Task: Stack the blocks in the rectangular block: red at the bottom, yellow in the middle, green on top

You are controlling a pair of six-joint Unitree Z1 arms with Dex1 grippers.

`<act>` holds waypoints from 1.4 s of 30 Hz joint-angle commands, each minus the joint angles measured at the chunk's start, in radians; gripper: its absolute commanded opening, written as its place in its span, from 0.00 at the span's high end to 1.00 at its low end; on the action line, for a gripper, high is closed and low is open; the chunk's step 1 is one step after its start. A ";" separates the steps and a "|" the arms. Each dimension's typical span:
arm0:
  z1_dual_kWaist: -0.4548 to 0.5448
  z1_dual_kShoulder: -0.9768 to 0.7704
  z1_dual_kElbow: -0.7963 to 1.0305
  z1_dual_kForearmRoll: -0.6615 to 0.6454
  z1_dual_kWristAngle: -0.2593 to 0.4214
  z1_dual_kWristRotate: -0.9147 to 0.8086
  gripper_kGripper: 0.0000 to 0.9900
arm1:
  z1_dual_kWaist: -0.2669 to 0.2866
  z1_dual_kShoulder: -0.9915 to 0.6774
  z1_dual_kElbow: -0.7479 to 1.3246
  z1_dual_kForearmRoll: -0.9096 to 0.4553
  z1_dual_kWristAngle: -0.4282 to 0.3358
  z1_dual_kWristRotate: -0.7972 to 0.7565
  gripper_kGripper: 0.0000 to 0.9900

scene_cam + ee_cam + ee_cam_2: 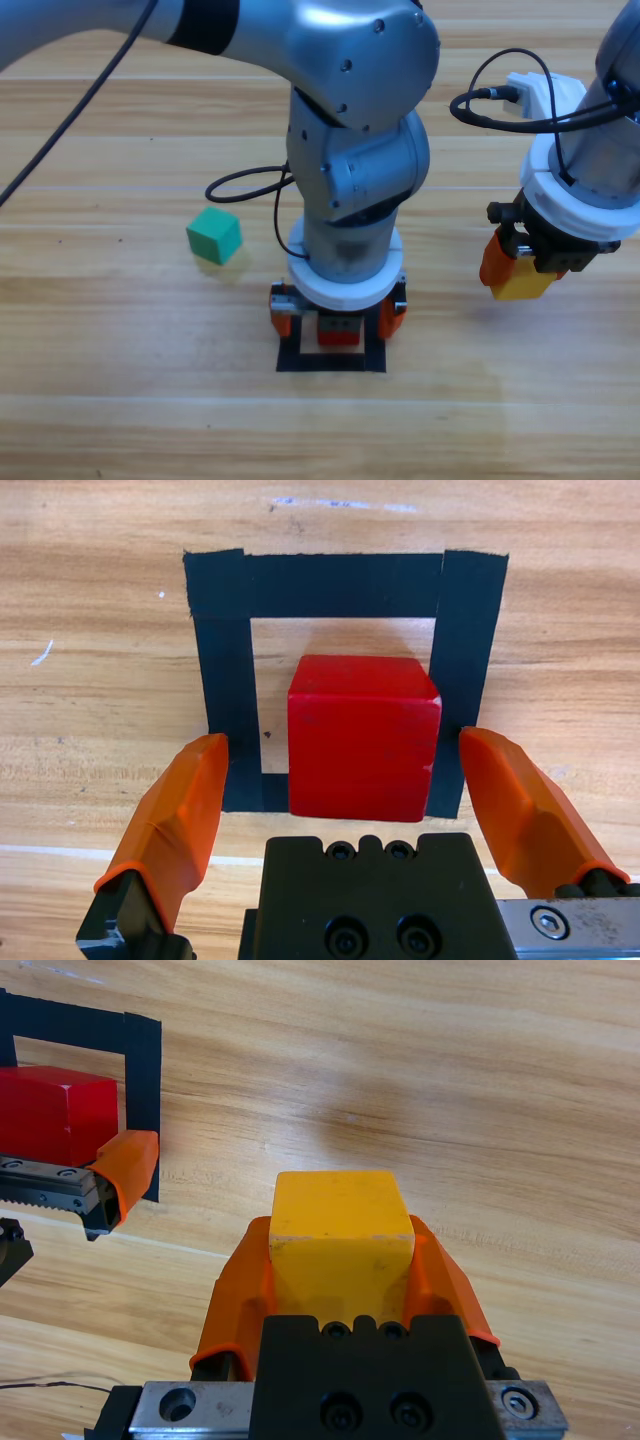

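Observation:
The red cube (362, 735) rests inside the black tape square (340, 585), near its right and near sides. My left gripper (340, 780) straddles it, open, with a gap between each jaw and the cube. In the high view the left gripper (338, 312) stands over the tape square (331, 362), and only a bit of the red cube (340, 330) shows. My right gripper (520, 275) hangs above the table to the right, shut on the yellow cube (342, 1235). The green cube (214, 236) lies on the wood to the left of the square.
The left arm's bulk (350, 130) covers the table behind the square. A black cable (245, 185) loops near the green cube. Another cable (490, 95) loops by the right wrist. Bare wood lies along the front.

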 commanded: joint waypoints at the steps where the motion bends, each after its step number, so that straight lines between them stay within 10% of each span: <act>1: -0.029 -0.050 0.000 0.000 0.012 -0.007 0.00 | -0.005 0.017 0.025 -0.013 -0.018 0.009 0.85; 10: -0.032 -0.363 -0.018 0.095 0.122 0.015 0.00 | 0.030 0.002 0.006 0.002 -0.101 0.040 0.85; 22: 0.014 -0.659 0.327 0.095 0.277 0.274 0.05 | 0.223 0.097 -0.208 0.108 -0.138 0.141 0.85; 42: 0.047 -1.027 0.606 -0.101 0.204 0.539 0.06 | 0.272 0.372 -0.514 0.248 -0.108 0.323 0.85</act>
